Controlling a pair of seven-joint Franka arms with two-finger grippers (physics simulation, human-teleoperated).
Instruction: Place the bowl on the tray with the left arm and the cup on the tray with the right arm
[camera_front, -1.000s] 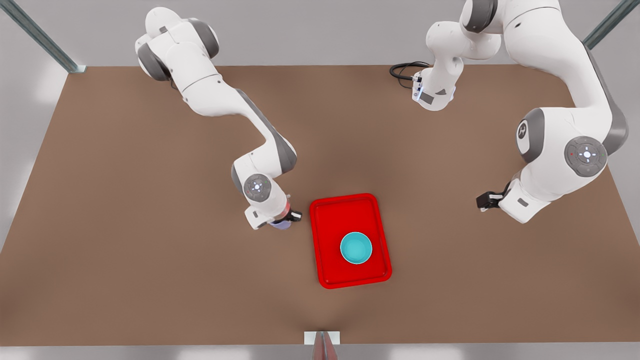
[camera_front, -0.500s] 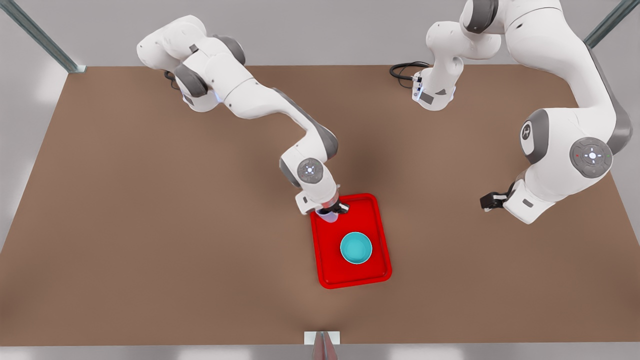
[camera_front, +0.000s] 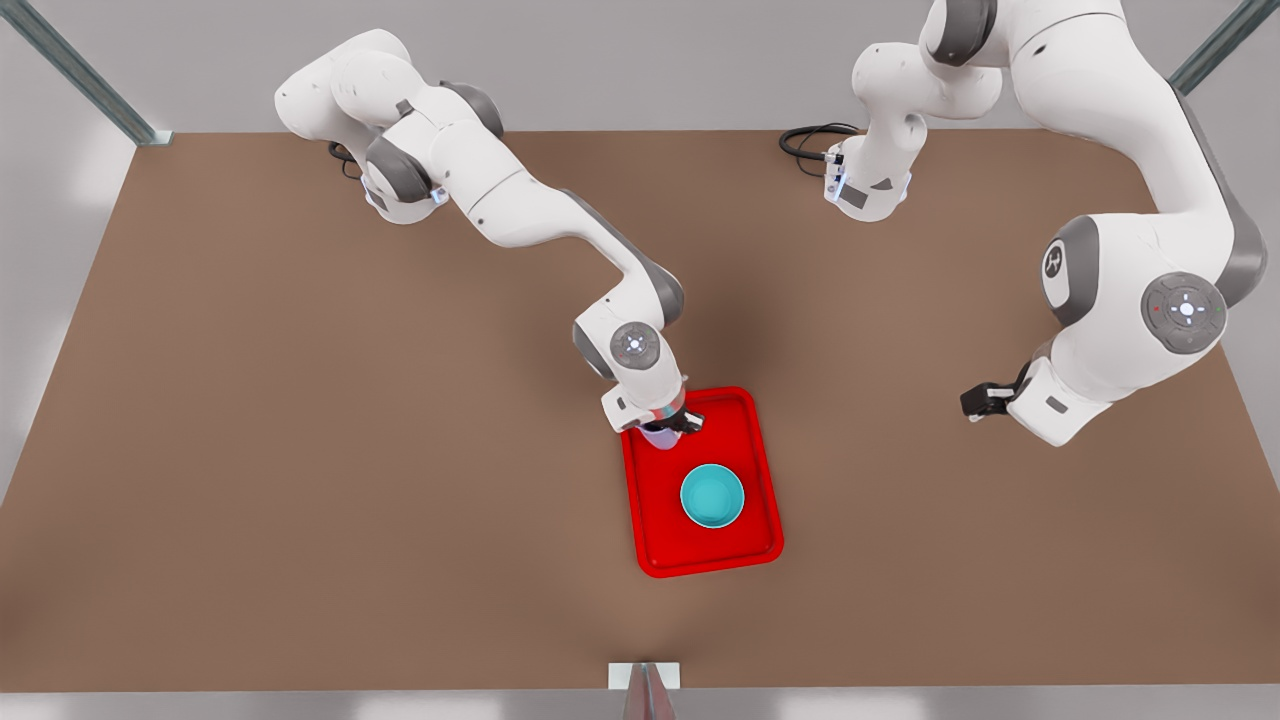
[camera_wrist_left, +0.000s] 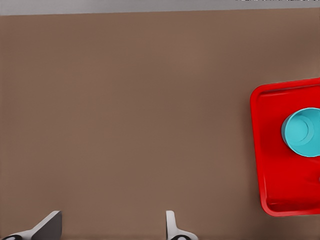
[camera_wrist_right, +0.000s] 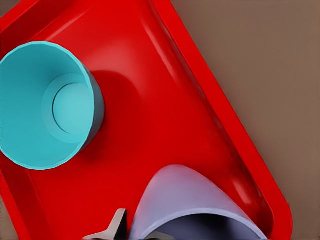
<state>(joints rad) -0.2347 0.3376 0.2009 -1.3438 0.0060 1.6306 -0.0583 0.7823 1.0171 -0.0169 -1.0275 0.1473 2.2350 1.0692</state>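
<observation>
My right gripper (camera_front: 672, 425), clamped on the lavender cup (camera_front: 658, 436), has edged slightly further over the red tray's (camera_front: 760, 470) far corner since half a second ago. The teal bowl (camera_front: 712, 495) sits unmoved on the tray. My left gripper (camera_front: 975, 402) waits spread wide above the table (camera_front: 300, 450), well to the front view's right.

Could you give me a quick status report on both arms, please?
Right gripper shut on cup, over tray. Left gripper open, waiting aside. Bowl on tray. Nothing obstructing.

Right gripper (camera_front: 672, 425) reaches low and clamped; left gripper (camera_wrist_left: 112, 227) waits, fingers apart
</observation>
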